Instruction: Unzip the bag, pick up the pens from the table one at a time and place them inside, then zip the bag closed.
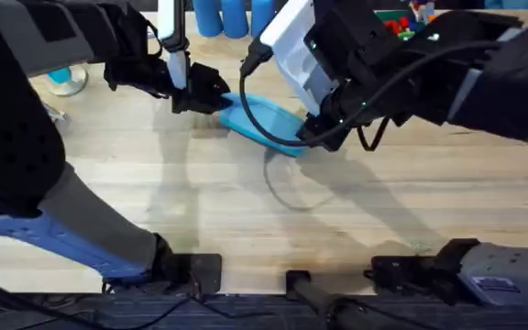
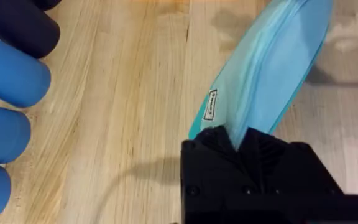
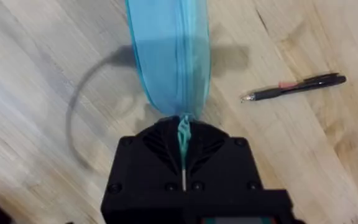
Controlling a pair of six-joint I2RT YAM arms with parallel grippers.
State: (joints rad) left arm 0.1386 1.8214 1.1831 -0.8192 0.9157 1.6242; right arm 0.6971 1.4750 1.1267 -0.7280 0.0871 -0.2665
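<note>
The light-blue bag (image 1: 262,117) is held a little above the table (image 1: 246,215) between both arms. My left gripper (image 1: 214,95) is shut on its left end; in the left wrist view the black fingers (image 2: 263,152) pinch the fabric of the bag (image 2: 272,62). My right gripper (image 1: 315,134) holds the other end. In the right wrist view it is shut (image 3: 183,140) on the zipper pull, and the zipper line runs up the middle of the bag (image 3: 169,56). One slim black pen (image 3: 294,87) lies on the wood beside the bag.
Blue cylinders (image 1: 223,16) stand at the back of the table and show large (image 2: 11,81) in the left wrist view. A teal object (image 1: 62,81) sits at the far left, small red and green items (image 1: 397,23) at the back right. A black cable (image 1: 250,105) loops over the bag.
</note>
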